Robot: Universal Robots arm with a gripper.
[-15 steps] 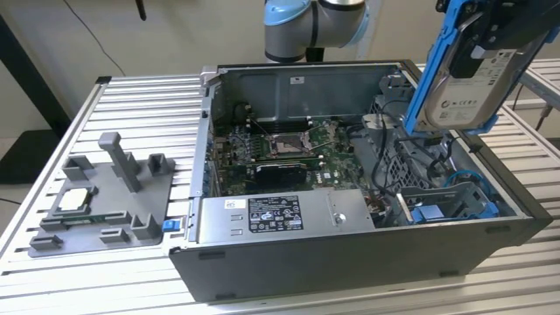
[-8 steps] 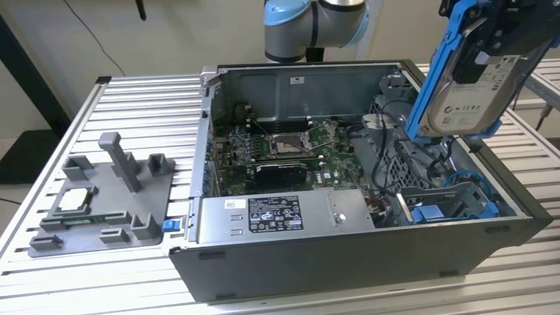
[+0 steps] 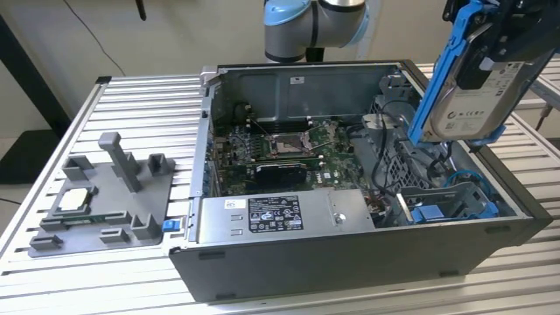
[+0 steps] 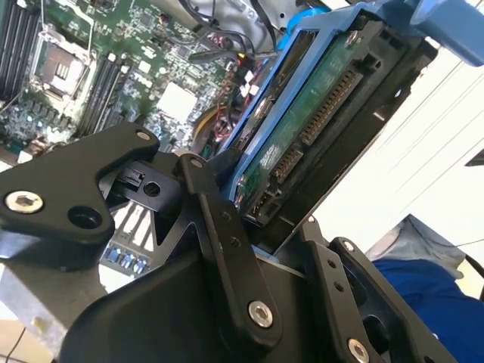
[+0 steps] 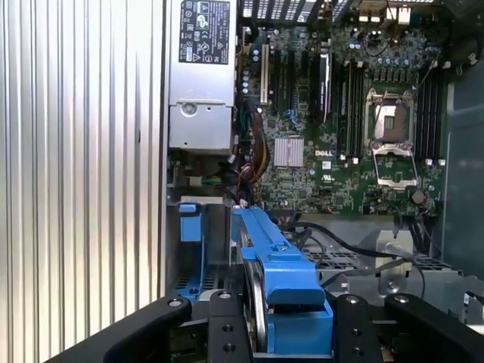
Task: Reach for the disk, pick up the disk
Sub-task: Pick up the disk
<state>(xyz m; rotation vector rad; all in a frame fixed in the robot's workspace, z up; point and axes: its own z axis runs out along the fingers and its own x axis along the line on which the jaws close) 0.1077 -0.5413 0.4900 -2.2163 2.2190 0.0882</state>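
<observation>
The disk (image 3: 477, 105), a silver-grey drive with a white label in a bright blue bracket, hangs tilted in the air above the open computer case (image 3: 350, 262), at the exterior view's upper right. My gripper (image 3: 505, 41) is shut on its upper end. The second wrist view has the disk (image 4: 302, 136) edge-on, green board and connectors facing out, clamped between black fingers (image 4: 219, 219). Seen from the first wrist view, the blue bracket (image 5: 276, 265) runs between the two black fingers (image 5: 227, 325), high over the motherboard.
Inside the case lie the motherboard (image 3: 280, 154), the silver power supply (image 3: 280, 216) and a blue-trimmed drive bay (image 3: 442, 203). A grey fixture (image 3: 101, 203) with a small square chip sits on the ribbed metal table at the exterior view's left.
</observation>
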